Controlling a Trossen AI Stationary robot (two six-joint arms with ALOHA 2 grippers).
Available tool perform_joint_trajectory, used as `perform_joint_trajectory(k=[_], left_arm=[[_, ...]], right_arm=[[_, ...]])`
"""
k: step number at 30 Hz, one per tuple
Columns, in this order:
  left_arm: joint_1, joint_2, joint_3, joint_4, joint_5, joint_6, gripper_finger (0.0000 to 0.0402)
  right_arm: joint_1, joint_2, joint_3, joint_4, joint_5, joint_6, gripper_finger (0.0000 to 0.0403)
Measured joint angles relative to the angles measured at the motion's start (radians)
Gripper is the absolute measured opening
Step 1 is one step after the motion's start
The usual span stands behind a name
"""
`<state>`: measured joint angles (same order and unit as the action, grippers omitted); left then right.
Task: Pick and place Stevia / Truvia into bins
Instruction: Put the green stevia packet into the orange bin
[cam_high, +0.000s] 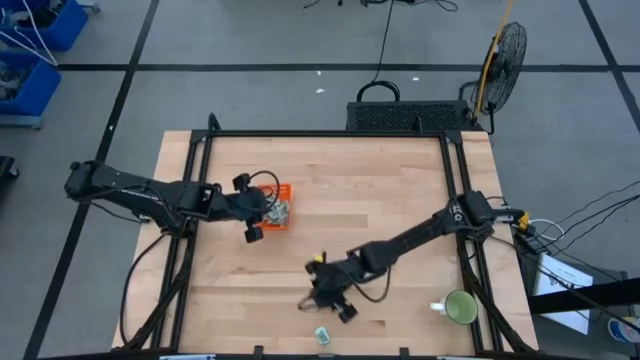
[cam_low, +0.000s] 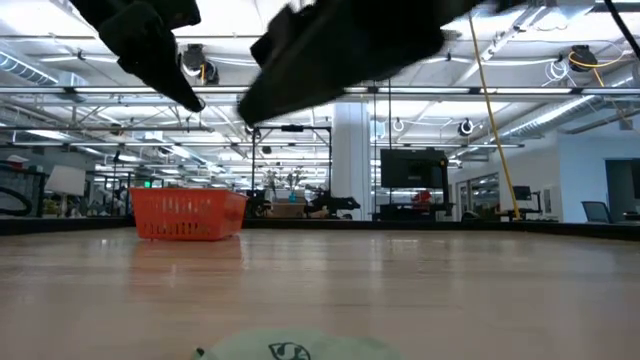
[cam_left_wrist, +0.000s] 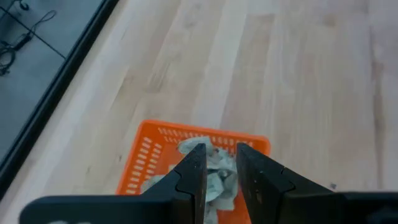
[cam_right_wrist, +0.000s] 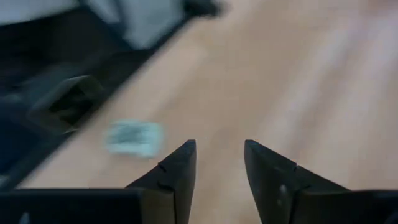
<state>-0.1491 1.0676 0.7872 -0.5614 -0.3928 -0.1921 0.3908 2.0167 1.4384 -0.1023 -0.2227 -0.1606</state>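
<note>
The orange bin (cam_high: 281, 208) (cam_low: 188, 213) stands on the left half of the table and holds several pale green and white sachets (cam_left_wrist: 214, 171). My left gripper (cam_high: 267, 206) (cam_left_wrist: 221, 155) hovers just over the bin, fingers a little apart, with nothing between them. One more sachet (cam_high: 323, 335) (cam_right_wrist: 134, 137) (cam_low: 290, 348) lies flat on the wood close to the table's near edge. My right gripper (cam_high: 328, 300) (cam_right_wrist: 221, 152) is open above the table, a short way to the far side of that sachet and not touching it.
A round green mug (cam_high: 461, 307) stands near the table's right near corner. Black frame rails (cam_high: 190, 200) run along the left and right edges of the table. Bare wood (cam_high: 370, 190) lies between the bin and the right arm.
</note>
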Motion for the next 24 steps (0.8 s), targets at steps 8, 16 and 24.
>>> perform_joint_trajectory(k=[8, 16, 24], left_arm=[[-0.022, 0.0, 0.0, 0.092, -0.008, 0.0, 0.0093], [-0.022, 0.0, 0.0, 0.163, -0.009, -0.004, 0.0093], [-0.023, 0.0, 0.0, 0.163, 0.0, -0.074, 0.0093]], right_arm=[[0.058, 0.002, -0.151, 0.233, -0.043, 0.047, 0.0174], [0.1, 0.12, -0.156, 0.458, -0.041, 0.041, 0.0213], [0.128, 0.17, -0.156, 0.467, 0.044, 0.065, 0.0219]])
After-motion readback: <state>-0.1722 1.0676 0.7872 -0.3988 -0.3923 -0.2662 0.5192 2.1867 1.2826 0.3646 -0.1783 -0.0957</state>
